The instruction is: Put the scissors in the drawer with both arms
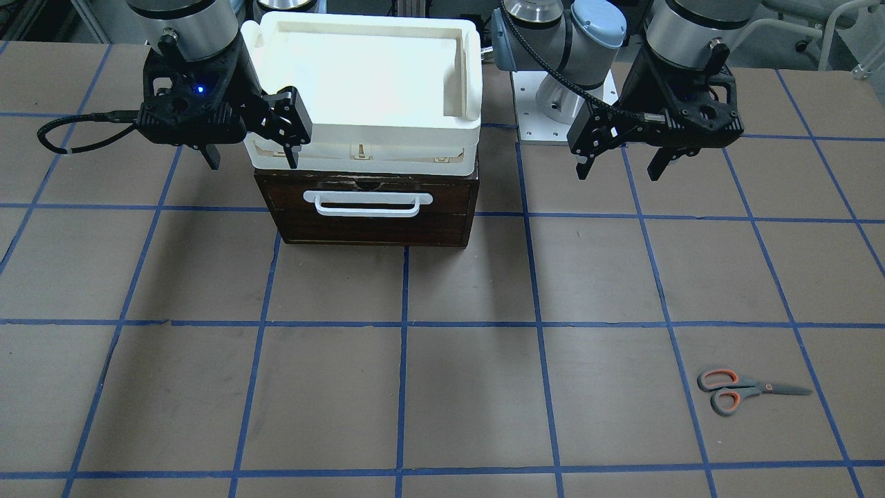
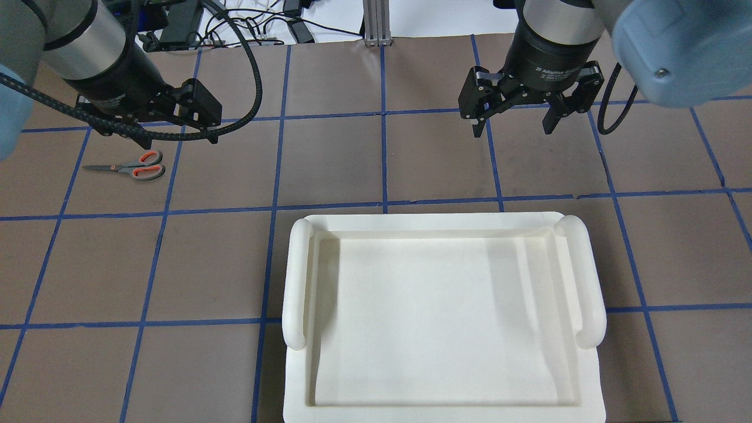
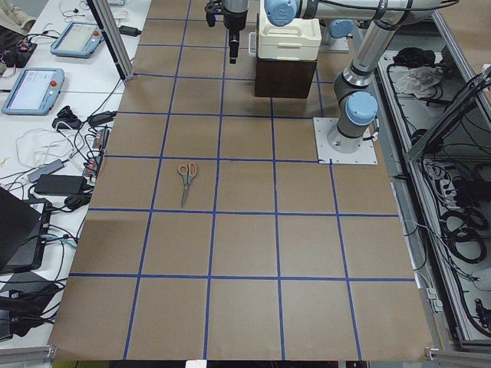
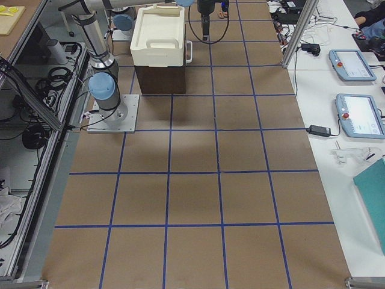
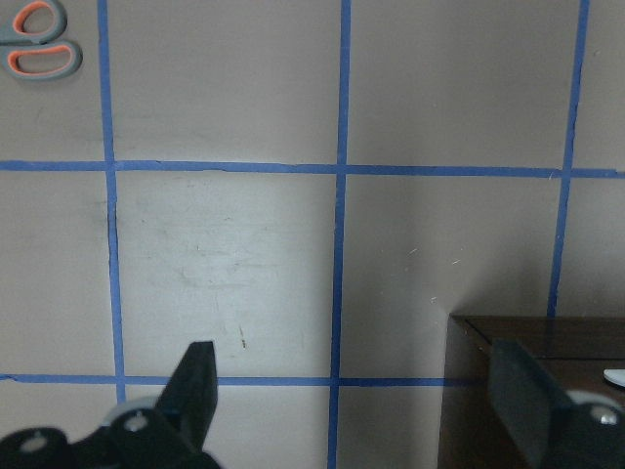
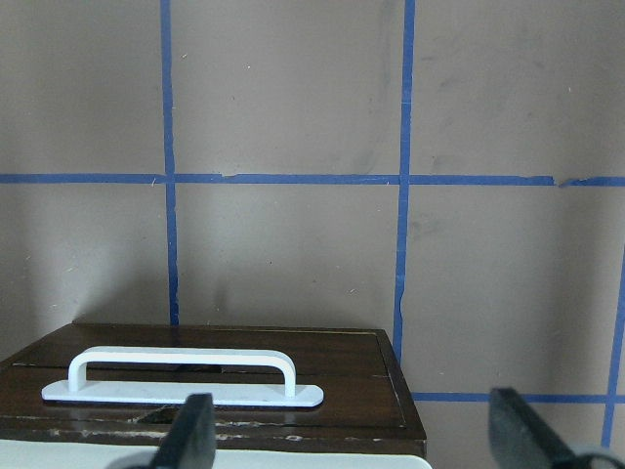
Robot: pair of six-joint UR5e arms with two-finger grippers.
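Overhead exterior view: the grey scissors with orange-lined loops (image 2: pixel 132 170) lie flat on the brown table with blue tape lines (image 2: pixel 223 264). They are near the left gripper (image 1: pixel 620 162) but apart from its fingers, which point down and are spread wide. The cream-white plastic tray (image 2: pixel 587 276) sits well apart to the right, on the closed dark brown wooden drawer (image 1: pixel 366 221). The right gripper (image 2: pixel 513 123) hangs fingers down, also spread wide, holding nothing.
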